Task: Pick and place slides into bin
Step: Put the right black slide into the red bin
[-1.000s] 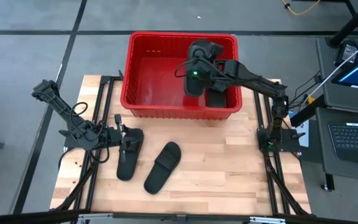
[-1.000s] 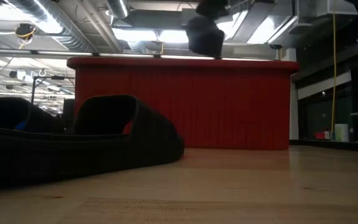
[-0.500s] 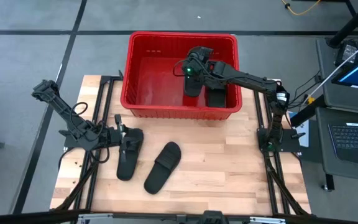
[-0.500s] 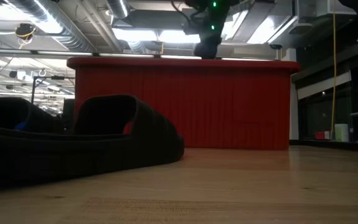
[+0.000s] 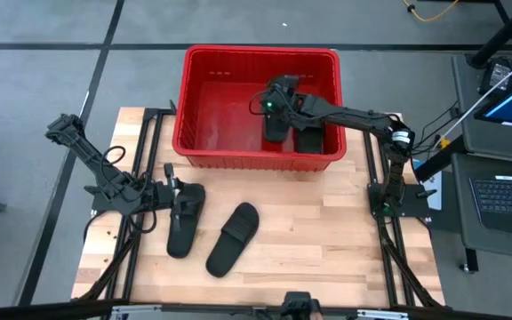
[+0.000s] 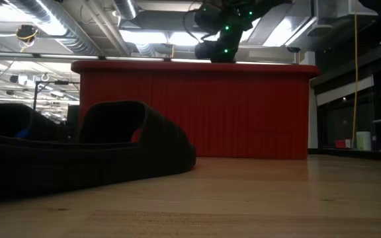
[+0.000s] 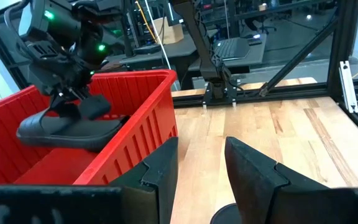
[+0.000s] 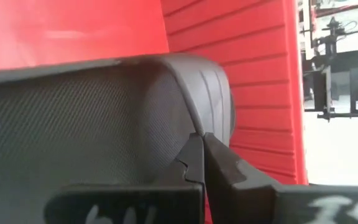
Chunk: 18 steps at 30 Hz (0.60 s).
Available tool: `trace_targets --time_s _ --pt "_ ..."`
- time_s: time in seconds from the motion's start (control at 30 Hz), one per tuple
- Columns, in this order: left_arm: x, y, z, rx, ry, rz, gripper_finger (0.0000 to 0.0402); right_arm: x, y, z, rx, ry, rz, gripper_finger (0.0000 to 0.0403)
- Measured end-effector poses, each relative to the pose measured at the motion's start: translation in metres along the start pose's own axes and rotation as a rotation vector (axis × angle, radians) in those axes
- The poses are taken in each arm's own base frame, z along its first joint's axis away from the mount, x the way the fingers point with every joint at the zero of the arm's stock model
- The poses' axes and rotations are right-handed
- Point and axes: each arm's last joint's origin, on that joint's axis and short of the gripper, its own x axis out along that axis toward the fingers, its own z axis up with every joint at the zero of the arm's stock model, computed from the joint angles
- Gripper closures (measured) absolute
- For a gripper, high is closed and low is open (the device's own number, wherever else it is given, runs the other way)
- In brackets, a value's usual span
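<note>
While right gripper (image 5: 276, 100) clamps a slide (image 7: 67, 129) (wooden table (image 5: 327, 231)), left gripper (image 5: 178, 197) gapes.

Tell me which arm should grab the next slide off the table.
Left. Its end effector sits open at the two slides on the table, while the right end effector is inside the bin, shut on a third slide.

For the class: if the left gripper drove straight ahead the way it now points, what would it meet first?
Probably bare table: the left gripper points past the bin wall on one side, with the right arm's base farther ahead. Depth is uncertain.
</note>
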Motion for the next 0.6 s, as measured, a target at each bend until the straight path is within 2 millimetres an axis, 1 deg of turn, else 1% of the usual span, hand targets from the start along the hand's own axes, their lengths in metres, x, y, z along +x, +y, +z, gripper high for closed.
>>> trace_targets --time_s 0.17,0.6 --pt "0.0 0.0 -0.0001 0.008 0.0 0.0 0.0274 0.0008 0.0005 0.0005 0.003 -0.026 0.04 0.0402" --pt "0.0 0.0 -0.0001 0.009 0.001 0.0 0.0274 0.0008 0.0006 0.0004 -0.001 -0.026 0.041 0.0402"
